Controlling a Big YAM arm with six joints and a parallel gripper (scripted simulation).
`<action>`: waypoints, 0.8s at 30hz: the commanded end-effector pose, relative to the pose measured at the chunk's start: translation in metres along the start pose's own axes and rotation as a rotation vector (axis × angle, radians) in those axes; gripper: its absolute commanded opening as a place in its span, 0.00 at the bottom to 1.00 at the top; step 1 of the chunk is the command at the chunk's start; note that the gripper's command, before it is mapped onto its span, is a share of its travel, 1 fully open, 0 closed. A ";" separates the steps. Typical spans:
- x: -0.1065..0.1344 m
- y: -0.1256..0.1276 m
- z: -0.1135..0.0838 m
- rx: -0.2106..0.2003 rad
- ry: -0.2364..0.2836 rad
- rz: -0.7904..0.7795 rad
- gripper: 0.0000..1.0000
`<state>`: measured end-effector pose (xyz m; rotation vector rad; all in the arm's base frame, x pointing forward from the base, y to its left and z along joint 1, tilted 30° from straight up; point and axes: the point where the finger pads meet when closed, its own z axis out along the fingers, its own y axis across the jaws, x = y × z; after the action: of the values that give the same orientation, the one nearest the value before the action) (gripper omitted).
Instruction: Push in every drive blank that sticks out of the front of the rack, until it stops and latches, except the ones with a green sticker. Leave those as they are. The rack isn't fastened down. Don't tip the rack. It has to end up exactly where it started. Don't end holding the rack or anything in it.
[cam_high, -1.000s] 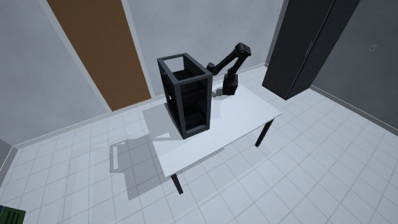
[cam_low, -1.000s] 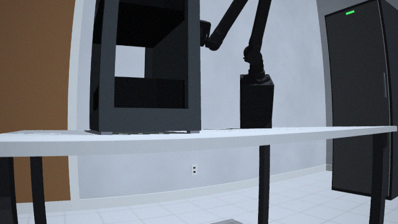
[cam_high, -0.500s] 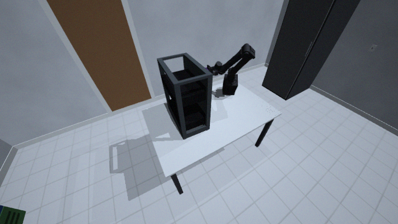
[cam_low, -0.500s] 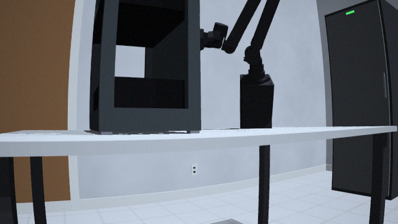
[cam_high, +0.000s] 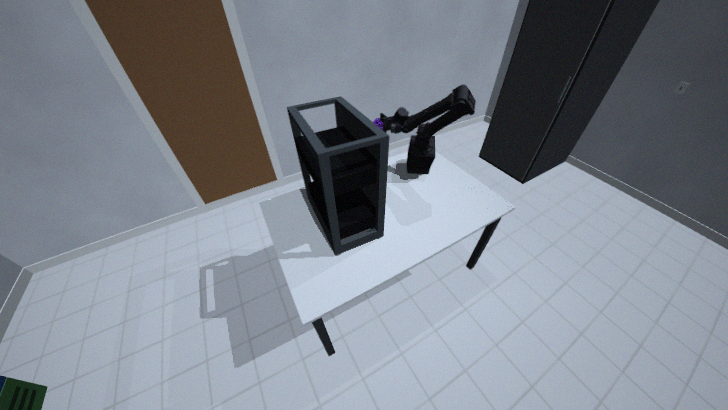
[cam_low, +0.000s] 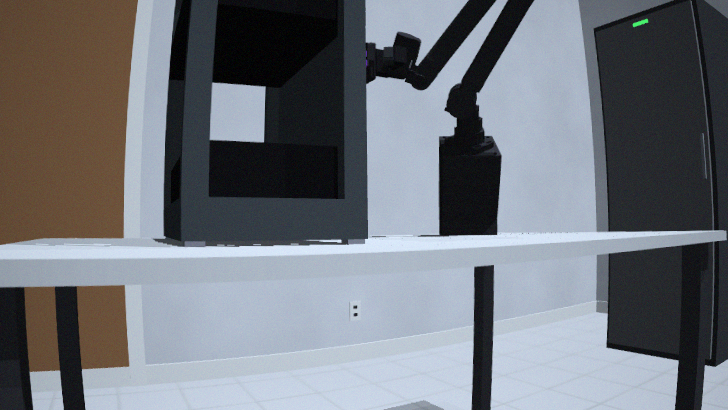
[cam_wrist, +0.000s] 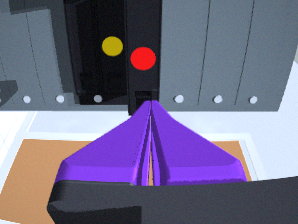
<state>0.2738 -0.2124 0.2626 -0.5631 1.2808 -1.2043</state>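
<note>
Purple and pressed shut on nothing, the gripper (cam_wrist: 150, 111) points at a drive blank (cam_wrist: 141, 43) with a red sticker (cam_wrist: 143, 59) beside a yellow sticker (cam_wrist: 112, 46), marks only the wrist view shows, while the top view shows the rack (cam_high: 333, 199) standing upright on the white bench (cam_high: 458, 203).
</note>
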 end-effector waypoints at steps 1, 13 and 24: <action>0.001 -0.006 0.023 -0.003 -0.019 -0.003 0.00; 0.007 -0.004 0.067 0.003 0.006 -0.008 0.00; 0.001 -0.007 0.066 0.010 -0.009 -0.011 0.00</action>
<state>0.3332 -0.2291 0.2731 -0.5644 1.2950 -1.1776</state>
